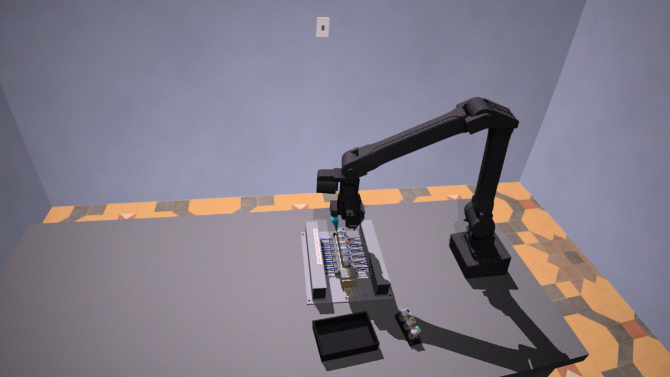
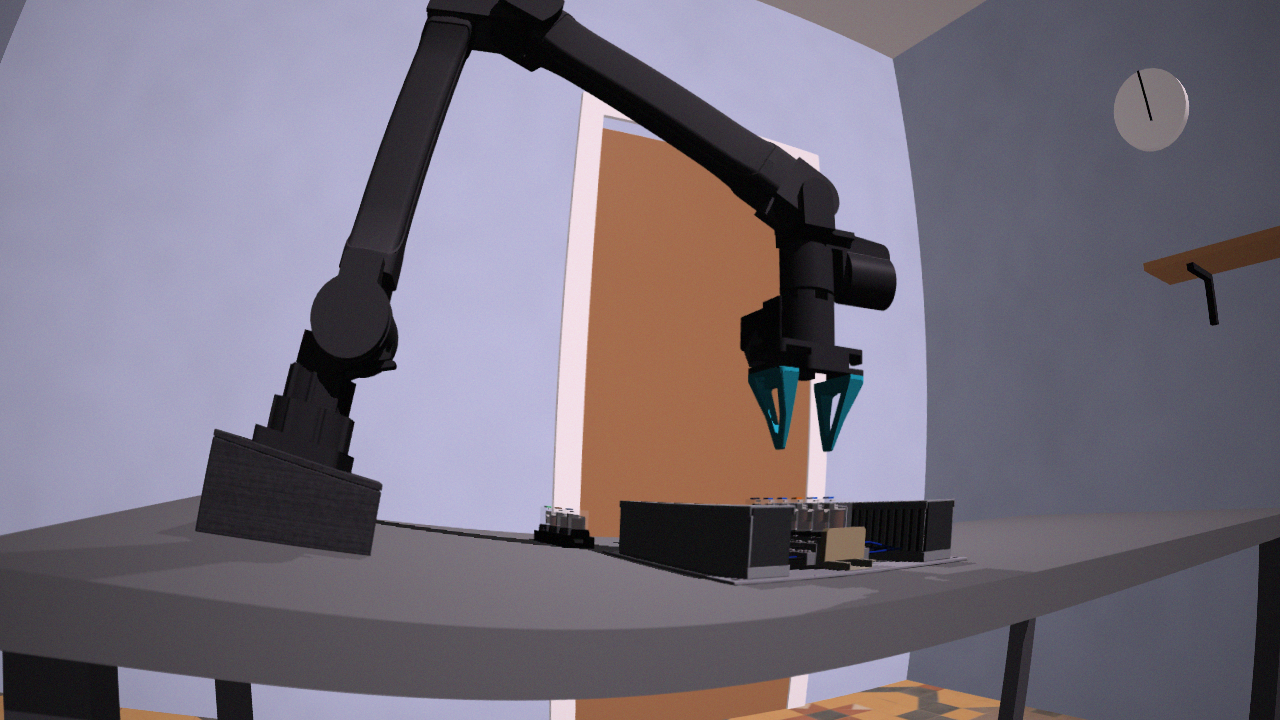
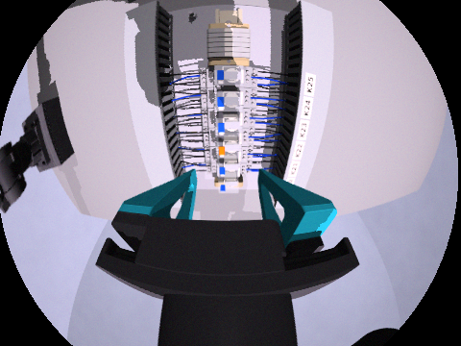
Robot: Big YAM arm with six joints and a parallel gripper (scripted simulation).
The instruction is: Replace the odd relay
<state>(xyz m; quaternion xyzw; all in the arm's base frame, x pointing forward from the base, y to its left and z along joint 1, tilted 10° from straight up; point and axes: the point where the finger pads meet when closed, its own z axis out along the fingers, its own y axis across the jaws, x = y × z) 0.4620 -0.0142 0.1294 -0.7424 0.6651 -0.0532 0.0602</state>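
Note:
My gripper [image 2: 803, 448] [image 3: 227, 174] is open and empty, pointing down high above the far end of the relay row. The relay with the orange button [image 3: 222, 151] [image 1: 345, 240] sits in the row among several relays with blue buttons. In the wrist view all buttons are on the left side of the tops. A spare holder [image 1: 400, 323] [image 2: 578, 544] carries a spare with a blue button [image 1: 408, 311], one with an orange button [image 1: 413, 320] and one with a green button [image 1: 417, 329]. The black tray [image 1: 345, 355] is empty. Exact seating heights are too small to tell.
Tall grey wire ducts [image 1: 316, 276] [image 2: 684, 539] flank the relay row on both sides. Beige terminal blocks [image 1: 348, 281] [image 3: 229, 44] stand at its near end. Thin wires run from the sockets to the ducts. The arm's base [image 1: 481, 263] stands right of the panel.

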